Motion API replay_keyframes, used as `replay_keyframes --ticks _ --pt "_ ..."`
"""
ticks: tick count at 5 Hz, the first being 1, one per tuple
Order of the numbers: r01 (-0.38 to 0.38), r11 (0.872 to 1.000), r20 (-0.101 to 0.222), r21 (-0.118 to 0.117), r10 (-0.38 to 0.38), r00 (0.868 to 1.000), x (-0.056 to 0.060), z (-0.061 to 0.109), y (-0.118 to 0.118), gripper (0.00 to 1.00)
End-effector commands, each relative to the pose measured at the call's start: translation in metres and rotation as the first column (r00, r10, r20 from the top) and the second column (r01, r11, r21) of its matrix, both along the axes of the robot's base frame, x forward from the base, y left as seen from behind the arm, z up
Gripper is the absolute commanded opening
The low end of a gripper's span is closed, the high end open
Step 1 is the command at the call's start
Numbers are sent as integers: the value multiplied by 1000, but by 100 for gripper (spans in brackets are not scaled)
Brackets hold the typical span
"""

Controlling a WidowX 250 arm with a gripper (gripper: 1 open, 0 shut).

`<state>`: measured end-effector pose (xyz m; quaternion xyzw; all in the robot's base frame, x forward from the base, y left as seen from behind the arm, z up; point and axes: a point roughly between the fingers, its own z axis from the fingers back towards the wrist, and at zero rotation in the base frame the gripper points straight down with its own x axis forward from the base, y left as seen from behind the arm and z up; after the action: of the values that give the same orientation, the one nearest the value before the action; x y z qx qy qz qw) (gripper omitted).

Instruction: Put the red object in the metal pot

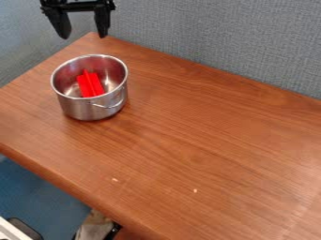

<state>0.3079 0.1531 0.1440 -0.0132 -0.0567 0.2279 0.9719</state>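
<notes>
The one camera looks down at an angle on a brown wooden table (pixel 213 131) set against a grey-blue wall (pixel 238 33).

On the left part of the tabletop stands the metal pot (pixel 90 87), upright, its small handle turned toward the front edge. Inside it lies the red object (pixel 90 82), a ridged stick that rests on the pot's floor and leans slightly toward the back wall of the pot; no part of it hangs over the rim. Judged from this, the task looks finished: the stick is in the pot, nothing red lies on the table, and all that seems left is for the arm to clear away.

At the top left corner of the picture hangs the gripper (pixel 77 28), dark, pointing down, only its lower part in frame. Its two fingers (pixel 56 25) stand wide apart with bare wall showing between them, and they carry nothing. It sits above and behind the pot, well apart from it, touching neither the rim nor the stick. The stick lies below the fingers and a little toward the viewer and the right.
</notes>
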Motion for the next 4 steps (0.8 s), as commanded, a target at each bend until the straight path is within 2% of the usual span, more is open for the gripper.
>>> replay_keyframes --ticks 1,3,4 --pt "24 997 55 78 -28 998 -1 36 3 100" --pt "39 995 38 97 -43 998 21 14 2 100" --pt "65 995 5 76 -66 998 25 7 6 100"
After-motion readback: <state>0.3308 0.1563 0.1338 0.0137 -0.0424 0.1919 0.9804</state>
